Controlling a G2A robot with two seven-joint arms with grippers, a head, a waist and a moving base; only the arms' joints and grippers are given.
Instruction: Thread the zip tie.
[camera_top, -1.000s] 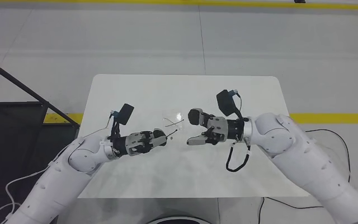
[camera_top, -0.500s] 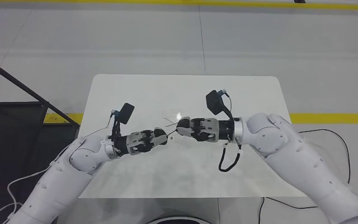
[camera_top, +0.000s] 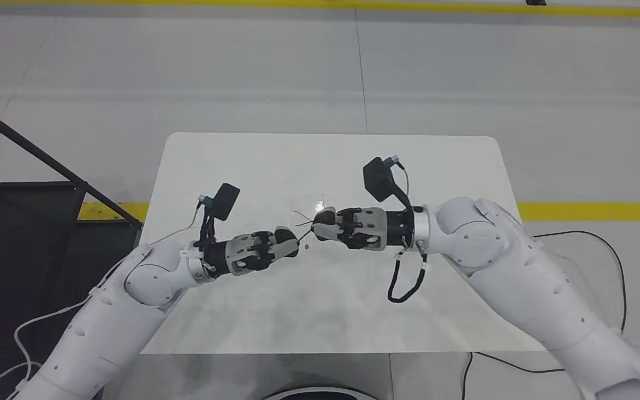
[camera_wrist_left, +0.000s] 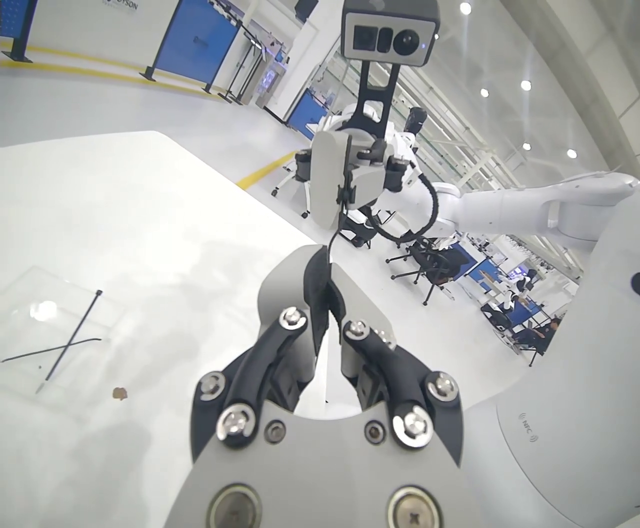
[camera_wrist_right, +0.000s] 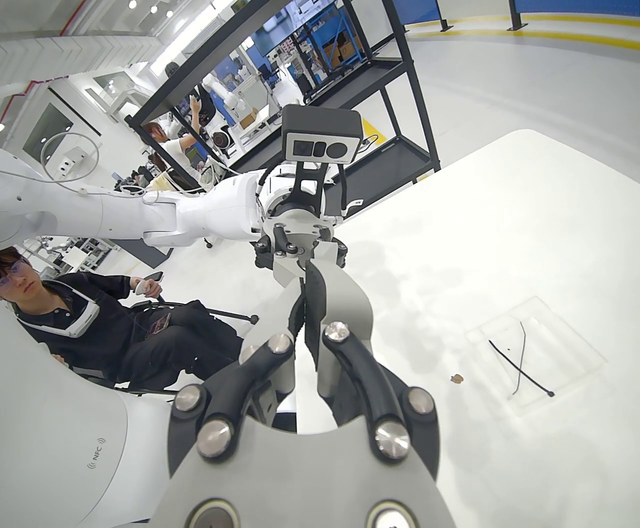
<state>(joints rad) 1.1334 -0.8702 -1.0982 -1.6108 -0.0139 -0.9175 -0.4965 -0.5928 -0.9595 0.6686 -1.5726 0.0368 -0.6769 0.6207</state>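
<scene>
alignment is mattering most: left gripper (camera_wrist_left: 320, 262) and right gripper (camera_wrist_right: 302, 292) are both clamping one zip tie (camera_wrist_left: 334, 239), strung between them above the table (camera_top: 440, 160); tail should be entering the head squarely, slowly.

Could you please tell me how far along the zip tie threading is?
Done: one zip tie is off the table, the left gripper shut on one end. In hand: the right gripper pinches its other end, the tie stretched between them. Left: no loop shows, so threading is not yet done. Two spares lie crossed in the clear tray.
</scene>
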